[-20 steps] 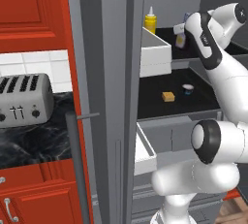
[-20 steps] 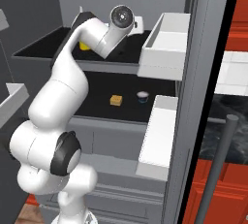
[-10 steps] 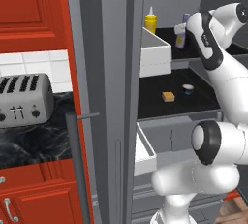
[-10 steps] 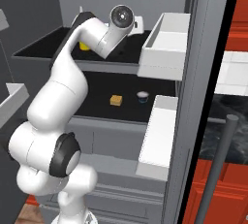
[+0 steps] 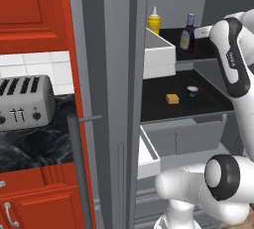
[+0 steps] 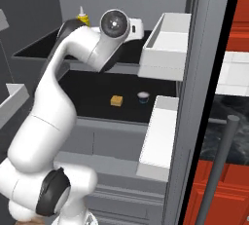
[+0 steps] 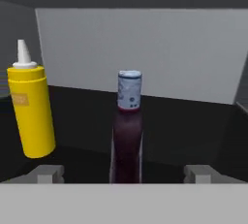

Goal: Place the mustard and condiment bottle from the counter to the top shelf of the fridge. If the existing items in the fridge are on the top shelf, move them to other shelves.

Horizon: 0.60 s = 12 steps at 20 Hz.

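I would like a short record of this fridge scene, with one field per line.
mustard: upright on the top shelf
condiment bottle: upright on the top shelf, apart from the mustard
orange-yellow block: on the shelf below
white cup: beside the block, same shelf
gripper: fingers spread wide, bottle ahead of them, not touched
fridge: door open

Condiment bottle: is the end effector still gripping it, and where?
Nothing is held. The end effector is open, its fingertips wide apart of the condiment bottle, which stands on the top shelf.
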### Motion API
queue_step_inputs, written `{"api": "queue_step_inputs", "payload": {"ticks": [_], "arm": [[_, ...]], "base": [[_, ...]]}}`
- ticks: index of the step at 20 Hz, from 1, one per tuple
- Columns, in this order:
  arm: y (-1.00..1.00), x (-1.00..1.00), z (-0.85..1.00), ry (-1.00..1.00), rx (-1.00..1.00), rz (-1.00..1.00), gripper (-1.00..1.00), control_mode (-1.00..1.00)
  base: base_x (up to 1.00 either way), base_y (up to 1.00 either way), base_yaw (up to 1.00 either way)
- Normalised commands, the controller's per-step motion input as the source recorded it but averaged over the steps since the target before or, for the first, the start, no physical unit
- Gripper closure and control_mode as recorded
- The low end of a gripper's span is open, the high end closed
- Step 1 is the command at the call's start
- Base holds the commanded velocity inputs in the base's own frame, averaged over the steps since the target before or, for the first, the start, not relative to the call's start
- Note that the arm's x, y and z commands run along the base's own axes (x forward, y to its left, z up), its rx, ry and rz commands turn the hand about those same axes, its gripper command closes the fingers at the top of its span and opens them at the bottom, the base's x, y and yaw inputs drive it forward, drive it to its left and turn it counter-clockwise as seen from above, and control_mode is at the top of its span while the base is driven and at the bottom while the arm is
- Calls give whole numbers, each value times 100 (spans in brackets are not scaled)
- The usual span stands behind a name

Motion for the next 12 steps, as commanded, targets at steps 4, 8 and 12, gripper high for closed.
{"api": "queue_step_inputs", "payload": {"ticks": [4,8,12], "arm": [[-6,-100,24,-16,0,-3,-100,-100],[0,-100,20,-18,0,-1,-100,-100],[0,-100,13,-22,-1,0,-100,-100]], "base": [[0,0,0],[0,0,0],[0,0,0]]}}
